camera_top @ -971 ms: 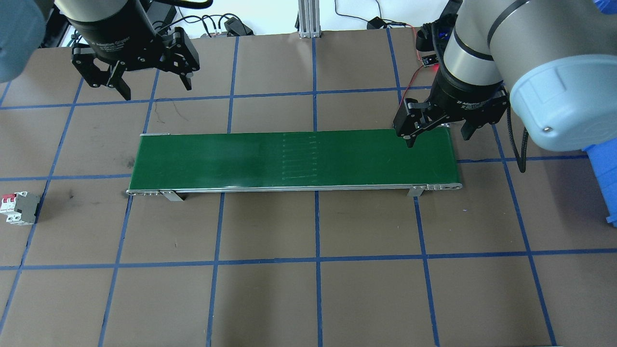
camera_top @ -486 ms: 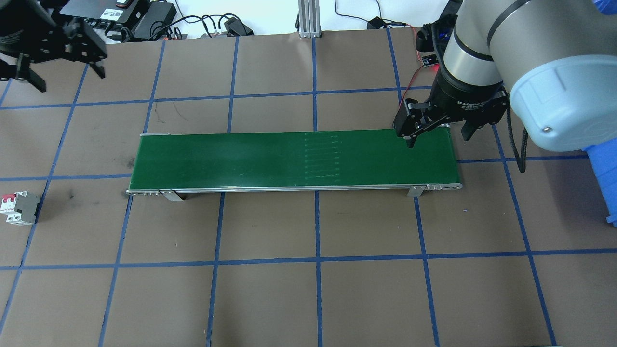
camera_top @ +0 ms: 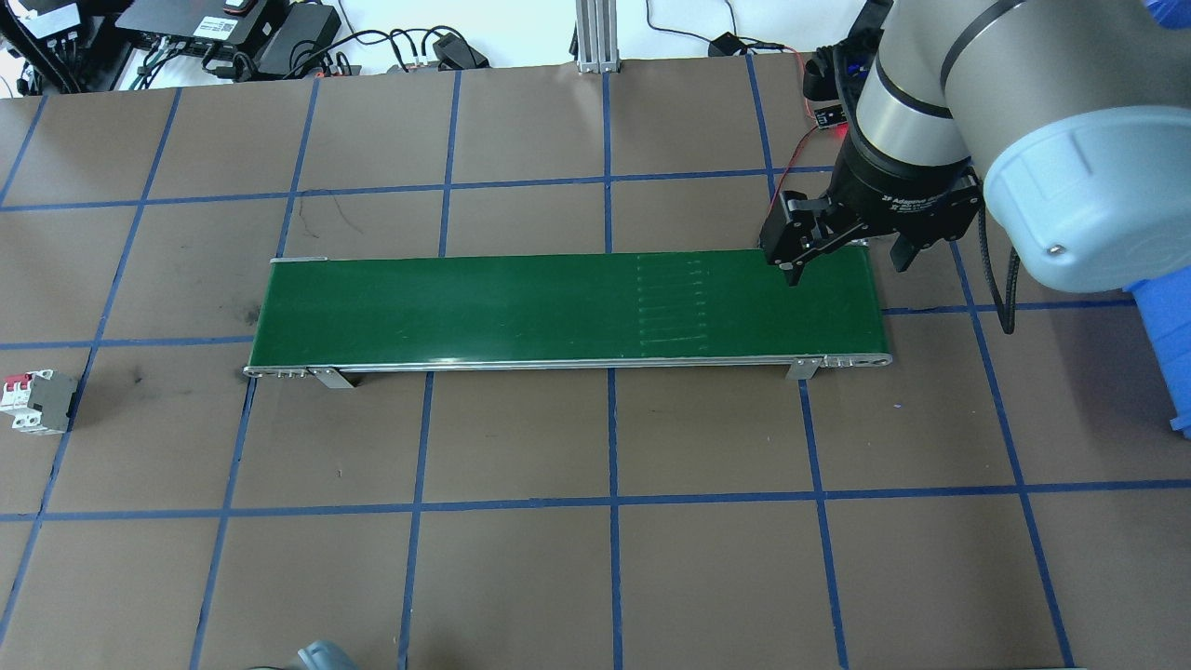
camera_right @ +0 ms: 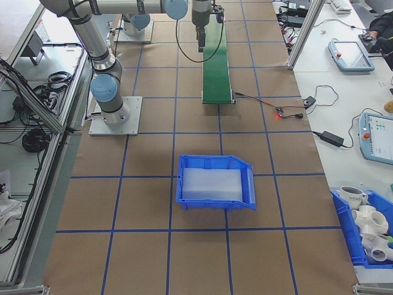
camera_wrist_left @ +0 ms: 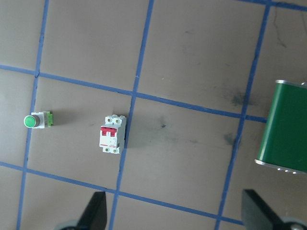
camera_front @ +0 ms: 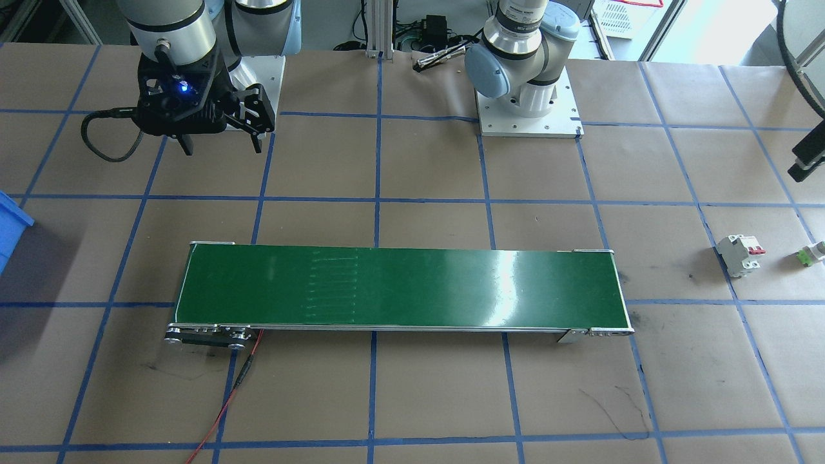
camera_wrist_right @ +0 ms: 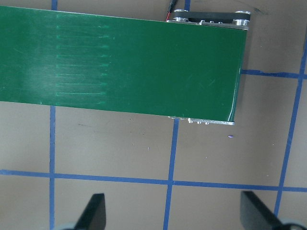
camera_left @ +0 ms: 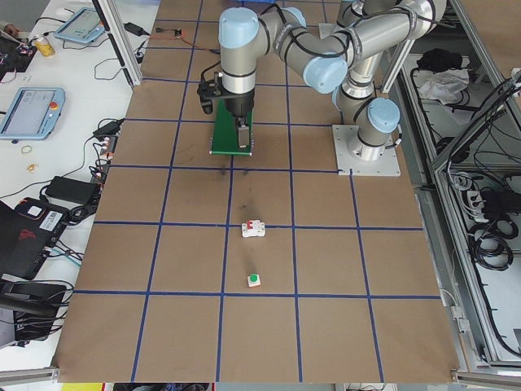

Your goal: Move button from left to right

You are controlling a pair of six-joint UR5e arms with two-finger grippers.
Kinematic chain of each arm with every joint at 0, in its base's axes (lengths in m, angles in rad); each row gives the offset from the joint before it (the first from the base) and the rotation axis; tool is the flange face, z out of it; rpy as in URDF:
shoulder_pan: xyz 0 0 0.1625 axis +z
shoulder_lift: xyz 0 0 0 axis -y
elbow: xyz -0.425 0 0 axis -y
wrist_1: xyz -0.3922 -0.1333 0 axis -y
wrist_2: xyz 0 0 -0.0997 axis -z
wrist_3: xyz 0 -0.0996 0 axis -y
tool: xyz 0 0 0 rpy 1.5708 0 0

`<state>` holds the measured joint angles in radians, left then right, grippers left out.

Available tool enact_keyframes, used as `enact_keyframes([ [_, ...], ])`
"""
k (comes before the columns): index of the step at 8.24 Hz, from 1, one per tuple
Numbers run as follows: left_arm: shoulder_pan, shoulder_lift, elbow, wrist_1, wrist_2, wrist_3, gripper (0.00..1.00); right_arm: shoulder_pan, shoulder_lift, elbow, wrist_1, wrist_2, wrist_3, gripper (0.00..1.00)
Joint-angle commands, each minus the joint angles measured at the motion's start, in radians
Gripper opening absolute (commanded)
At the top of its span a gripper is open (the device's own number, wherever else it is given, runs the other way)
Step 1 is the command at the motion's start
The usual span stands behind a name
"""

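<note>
The button (camera_wrist_left: pixel 37 120), a round green cap on a white and light-green base, stands upright on the brown table far to the robot's left; it also shows as the button (camera_front: pixel 811 256) and the button (camera_left: pixel 254 281). My left gripper (camera_wrist_left: pixel 177 213) hangs open high above that area, with the button up and to the left of its fingertips in the left wrist view. It is outside the overhead view. My right gripper (camera_top: pixel 845 268) stands open and empty over the right end of the green conveyor belt (camera_top: pixel 558 307).
A white circuit breaker (camera_wrist_left: pixel 113 134) with red toggles lies between the button and the conveyor's left end. A blue bin (camera_right: pixel 215 182) sits beyond the conveyor's right end. A red wire (camera_front: pixel 225 406) trails from the conveyor motor.
My left gripper has swung left and out of the overhead view. The faint marks on the belt have shifted toward the right. My right gripper has not moved.
</note>
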<state>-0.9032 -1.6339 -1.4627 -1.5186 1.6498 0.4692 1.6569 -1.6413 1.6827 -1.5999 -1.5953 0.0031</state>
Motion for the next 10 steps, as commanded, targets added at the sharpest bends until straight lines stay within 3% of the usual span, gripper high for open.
enact_keyframes([
  [1, 0.26, -0.145, 0.007, 0.005, -0.002, 0.384, 1.0, 0.0, 0.0, 0.0, 0.0, 0.0, 0.0, 1.0],
  [2, 0.33, -0.229, 0.019, 0.084, -0.004, 0.478, 1.0, 0.0, 0.0, 0.0, 0.0, 0.0, 0.0, 1.0],
  [3, 0.351, -0.31, 0.031, 0.204, -0.005, 0.538, 1.0, 0.0, 0.002, 0.0, 0.0, 0.0, 0.0, 1.0],
  [5, 0.353, -0.455, 0.054, 0.308, -0.013, 0.549, 1.0, 0.0, 0.0, 0.0, 0.0, 0.0, 0.0, 1.0],
  [8, 0.353, -0.521, 0.056, 0.337, -0.016, 0.54, 1.0, 0.0, 0.0, 0.0, 0.0, 0.0, 0.0, 1.0],
  [10, 0.353, -0.558, 0.058, 0.422, -0.011, 0.505, 1.0, 0.0, 0.002, 0.0, 0.0, 0.0, 0.0, 1.0],
])
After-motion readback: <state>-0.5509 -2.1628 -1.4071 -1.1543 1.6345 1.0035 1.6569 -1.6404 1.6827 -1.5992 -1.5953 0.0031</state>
